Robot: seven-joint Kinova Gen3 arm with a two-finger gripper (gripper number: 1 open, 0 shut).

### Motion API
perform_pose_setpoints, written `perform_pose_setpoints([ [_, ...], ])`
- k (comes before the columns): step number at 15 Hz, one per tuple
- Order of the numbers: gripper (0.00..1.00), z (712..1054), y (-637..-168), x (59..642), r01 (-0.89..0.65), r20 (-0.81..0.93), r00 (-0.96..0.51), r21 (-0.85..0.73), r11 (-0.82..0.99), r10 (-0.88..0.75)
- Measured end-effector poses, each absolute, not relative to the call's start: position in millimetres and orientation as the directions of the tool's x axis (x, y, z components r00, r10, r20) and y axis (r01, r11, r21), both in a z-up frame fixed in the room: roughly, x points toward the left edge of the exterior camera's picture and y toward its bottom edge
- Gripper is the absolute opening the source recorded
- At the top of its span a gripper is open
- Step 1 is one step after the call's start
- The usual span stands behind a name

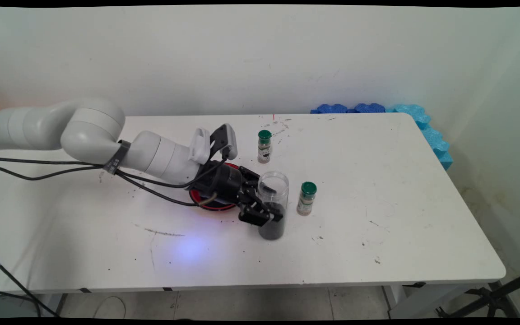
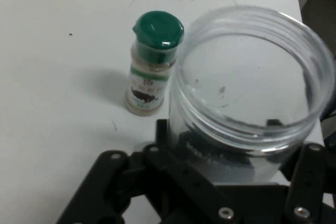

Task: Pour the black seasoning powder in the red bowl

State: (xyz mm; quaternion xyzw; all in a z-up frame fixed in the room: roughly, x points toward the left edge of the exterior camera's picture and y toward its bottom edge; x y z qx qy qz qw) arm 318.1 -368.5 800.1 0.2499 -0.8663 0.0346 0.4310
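- While standing on the table (image 1: pixel 377 253) at centre frame, the clear jar (image 1: pixel 272 205), dark in its lower part, is clasped by the gripper (image 1: pixel 265 204).
- Two green-capped bottles flank it: one (image 1: pixel 306 198) just right, another (image 1: pixel 264 146) above.
- Behind the gripper lies a red dish (image 1: pixel 195 197).

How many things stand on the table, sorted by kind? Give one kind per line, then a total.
Green-capped spice bottles: 2 (far one, near one)
Clear open jar with dark contents, between the tool's fingers: 1
Red and black dish, partly hidden beneath the arm: 1
Total: 4
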Motion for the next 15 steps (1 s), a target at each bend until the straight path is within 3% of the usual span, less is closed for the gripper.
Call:
perform_pose_setpoints([
  [8,0.00,810.3,-364.9,321.5,-0.418,0.769,-0.525,0.140,0.898,-0.364],
  [15,0.00,865.7,-351.7,352.1,-0.359,0.760,-0.583,0.076,0.930,-0.286],
])
